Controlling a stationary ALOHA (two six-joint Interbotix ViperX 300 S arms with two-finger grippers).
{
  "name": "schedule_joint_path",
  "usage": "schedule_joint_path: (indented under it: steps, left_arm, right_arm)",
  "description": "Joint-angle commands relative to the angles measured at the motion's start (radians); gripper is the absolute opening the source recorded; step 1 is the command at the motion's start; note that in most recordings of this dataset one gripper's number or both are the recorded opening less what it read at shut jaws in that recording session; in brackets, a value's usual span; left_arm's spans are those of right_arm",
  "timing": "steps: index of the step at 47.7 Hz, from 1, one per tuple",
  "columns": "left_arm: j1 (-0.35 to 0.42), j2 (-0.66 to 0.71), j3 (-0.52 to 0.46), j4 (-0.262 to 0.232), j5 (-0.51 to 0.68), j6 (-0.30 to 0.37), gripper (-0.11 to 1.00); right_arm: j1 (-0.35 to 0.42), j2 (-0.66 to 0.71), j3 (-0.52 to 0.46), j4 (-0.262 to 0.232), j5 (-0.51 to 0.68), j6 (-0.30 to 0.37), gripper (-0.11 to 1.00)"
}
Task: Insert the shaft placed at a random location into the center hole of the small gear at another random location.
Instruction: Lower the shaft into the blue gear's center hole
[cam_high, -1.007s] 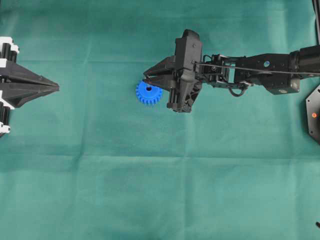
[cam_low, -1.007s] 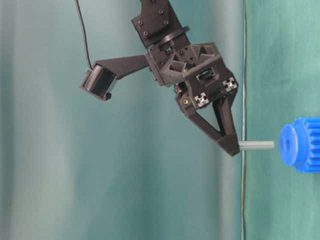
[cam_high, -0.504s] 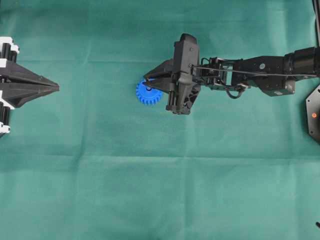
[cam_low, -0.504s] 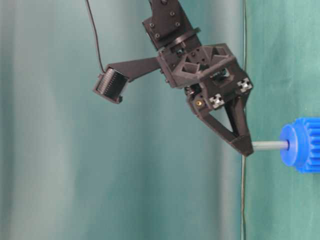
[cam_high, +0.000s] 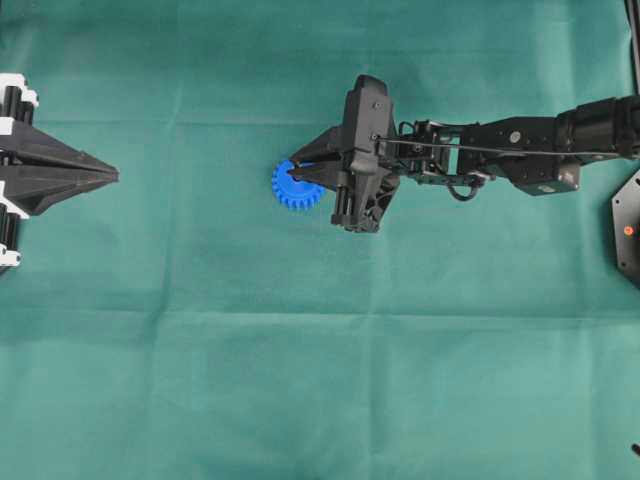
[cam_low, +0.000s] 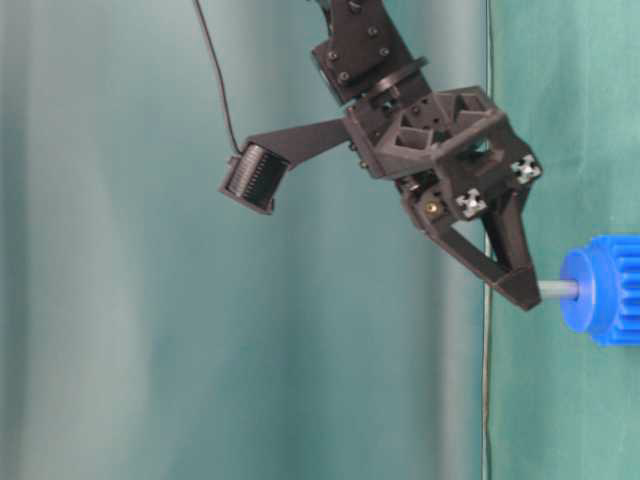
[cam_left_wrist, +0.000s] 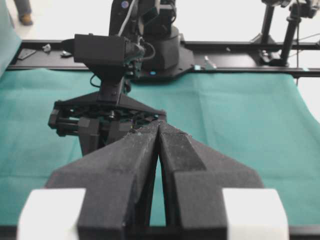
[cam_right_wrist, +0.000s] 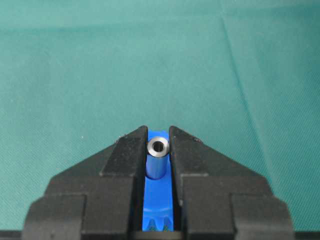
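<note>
The right gripper, its fingers pinching the shaft, has pushed the pin into the small gear at the right edge of the table-level view, where only a short silver stub now shows between the black fingertips and the blue hub; a second ago the pin's tip hung clear of the hub, and half a second ago it was just meeting the hub face. In the overhead view the same gripper sits over the gear a little left of and above the frame's middle, having moved down until its tips cover the center hole, which cannot be seen in any current view. The right wrist camera looks straight down the shaft's ringed top end, clamped between the two fingers with the blue gear directly beneath. Judged from the shrinking exposed length, the insertion is well under way and likely needs only a further short push and a release. The left gripper rests at the left edge of the overhead frame, its fingers pressed together and holding nothing. No containers appear on the green cloth.
</note>
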Motion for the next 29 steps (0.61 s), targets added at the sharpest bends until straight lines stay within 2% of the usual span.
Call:
schedule_joint_path:
  steps: [1,29]
  left_arm:
    - [-0.003,0.006,-0.023,0.003,-0.005,0.0,0.0]
    - [-0.003,0.005,-0.023,0.002,-0.005,0.0,0.0]
  right_arm:
    - [0.003,-0.006,-0.021,0.005,-0.021,-0.002,0.13]
    - [0.003,0.049,-0.034,0.009,-0.026,-0.002,0.13]
